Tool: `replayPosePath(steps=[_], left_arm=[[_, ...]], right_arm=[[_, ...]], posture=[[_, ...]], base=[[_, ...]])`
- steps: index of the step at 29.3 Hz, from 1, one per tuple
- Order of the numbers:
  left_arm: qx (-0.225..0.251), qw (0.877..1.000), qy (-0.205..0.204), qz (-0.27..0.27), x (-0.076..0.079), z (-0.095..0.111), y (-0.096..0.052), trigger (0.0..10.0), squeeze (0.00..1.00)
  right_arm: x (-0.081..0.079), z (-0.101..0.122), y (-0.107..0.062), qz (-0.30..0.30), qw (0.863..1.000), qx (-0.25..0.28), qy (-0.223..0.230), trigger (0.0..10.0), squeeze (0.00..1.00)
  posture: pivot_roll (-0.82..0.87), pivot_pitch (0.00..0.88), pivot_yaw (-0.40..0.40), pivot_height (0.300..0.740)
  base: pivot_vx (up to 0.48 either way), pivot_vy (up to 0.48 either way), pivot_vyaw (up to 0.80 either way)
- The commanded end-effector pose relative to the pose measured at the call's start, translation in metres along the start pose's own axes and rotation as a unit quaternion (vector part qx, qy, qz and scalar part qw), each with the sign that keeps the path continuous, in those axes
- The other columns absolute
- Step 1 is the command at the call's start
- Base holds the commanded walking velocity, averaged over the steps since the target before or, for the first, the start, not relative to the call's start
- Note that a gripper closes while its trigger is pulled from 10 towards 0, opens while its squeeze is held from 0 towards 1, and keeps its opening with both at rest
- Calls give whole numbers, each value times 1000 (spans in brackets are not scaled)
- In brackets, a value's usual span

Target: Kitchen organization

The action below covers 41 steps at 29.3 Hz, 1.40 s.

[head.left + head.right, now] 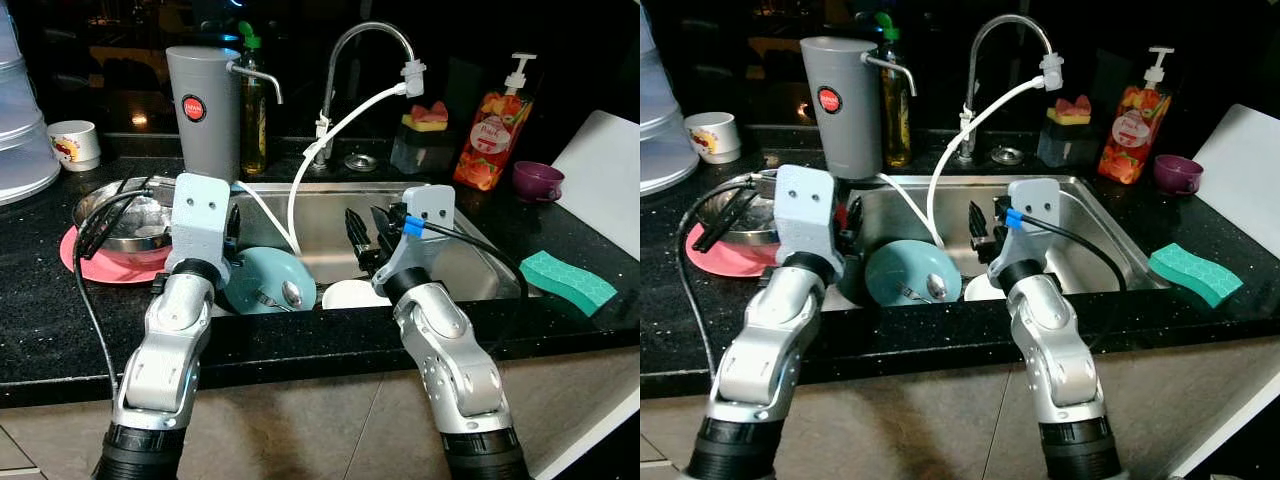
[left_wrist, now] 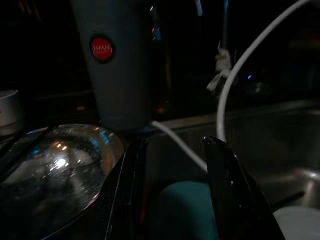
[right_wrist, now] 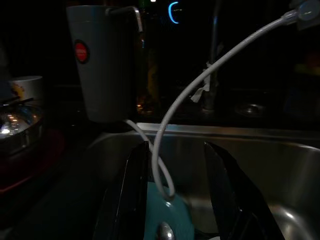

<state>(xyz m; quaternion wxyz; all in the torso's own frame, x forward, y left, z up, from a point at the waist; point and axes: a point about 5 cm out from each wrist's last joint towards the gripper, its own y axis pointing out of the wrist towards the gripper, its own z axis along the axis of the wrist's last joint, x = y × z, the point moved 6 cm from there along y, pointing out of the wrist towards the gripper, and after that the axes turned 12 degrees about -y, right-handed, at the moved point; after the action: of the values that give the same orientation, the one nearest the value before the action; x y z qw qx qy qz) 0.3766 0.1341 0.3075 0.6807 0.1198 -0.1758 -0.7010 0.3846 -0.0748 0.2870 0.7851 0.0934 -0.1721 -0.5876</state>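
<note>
Left eye view: teal bowl (image 1: 268, 281) lying in the sink (image 1: 470, 262) at its near left, a metal spoon (image 1: 289, 293) inside, a white dish (image 1: 352, 294) just to its right. Left gripper (image 1: 232, 236) over the sink's left edge, beside the steel bowl (image 1: 125, 222) on the pink plate (image 1: 83, 262). Right gripper (image 1: 362, 238) above the white dish, fingers apart.

Right eye view: same layout; green sponge (image 1: 1196, 274) on the right counter, grey dispenser (image 1: 843, 105) far left of the tap (image 1: 1008, 60).

Left wrist view: black fingers (image 2: 129, 195) parted, nothing between them, teal bowl (image 2: 187, 210) just beyond.

Right wrist view: fingers (image 3: 131, 195) likewise spread and empty, white hose (image 3: 200, 85) looping down onto the teal bowl (image 3: 167, 220).

Probably glazed ceramic: stiff, fairly heavy, breakable, slick if wet. Best pinched at the rim on the side clear of the hose, spoon lifted out first or bowl kept level to stop it sliding.
</note>
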Motion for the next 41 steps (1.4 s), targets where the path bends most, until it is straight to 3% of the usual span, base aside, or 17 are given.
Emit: replayPosePath(steps=[1, 11, 22, 26, 41], left_arm=[[-1, 1000, -10, -12, 6, 0, -4, 10000, 0], [-17, 1000, -17, -18, 10, -10, -19, 10000, 0], [-33, 999, -2, -8, -1, -19, -36, 10000, 0], [-33, 999, 3, -2, -4, -18, -35, 10000, 0], [-42, 999, 16, 3, -9, -22, -32, 10000, 0]], right_arm=[[-3, 4, -2, 2, 1000, 10, 4, 10000, 0], [-2, -11, -8, -14, 1000, -15, 4, 10000, 0], [8, -27, -20, -32, 999, -43, -2, 10000, 0], [15, -25, -18, -43, 998, -40, -4, 10000, 0], [15, -21, -15, -41, 998, -36, -7, 10000, 0]], posture=[[153, 107, -100, 740], [158, 98, -101, 740], [158, 108, -103, 740], [152, 111, -112, 740], [129, 116, -108, 740]], base=[[0, 0, 0], [0, 0, 0], [0, 0, 0], [0, 0, 0], [0, 0, 0]])
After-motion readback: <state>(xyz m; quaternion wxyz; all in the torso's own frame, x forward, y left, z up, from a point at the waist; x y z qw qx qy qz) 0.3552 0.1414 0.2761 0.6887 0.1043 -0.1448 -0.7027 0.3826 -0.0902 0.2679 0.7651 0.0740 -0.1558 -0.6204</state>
